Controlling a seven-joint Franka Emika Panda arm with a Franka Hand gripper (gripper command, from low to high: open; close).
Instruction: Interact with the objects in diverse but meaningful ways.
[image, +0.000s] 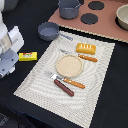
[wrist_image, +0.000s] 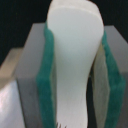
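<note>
The gripper (wrist_image: 75, 75), its green-padded fingers (wrist_image: 49, 75) pinching a white plastic utensil (wrist_image: 74, 60), sits at the exterior view's left near a yellow box (image: 28, 56). On the beige woven placemat (image: 35, 82) lie a tan plate (image: 69, 64), orange bread loaf (image: 86, 48) and brown sausage (image: 63, 87); black tabletop (image: 112, 95) surrounds

In the exterior view the arm (image: 9, 47) is cut off by the picture's left edge with its claw in sight, the bowl (image: 123, 16) is cropped at the right edge, and in the wrist view the white utensil (wrist_image: 72, 60) is blurred and truncated below.
</note>
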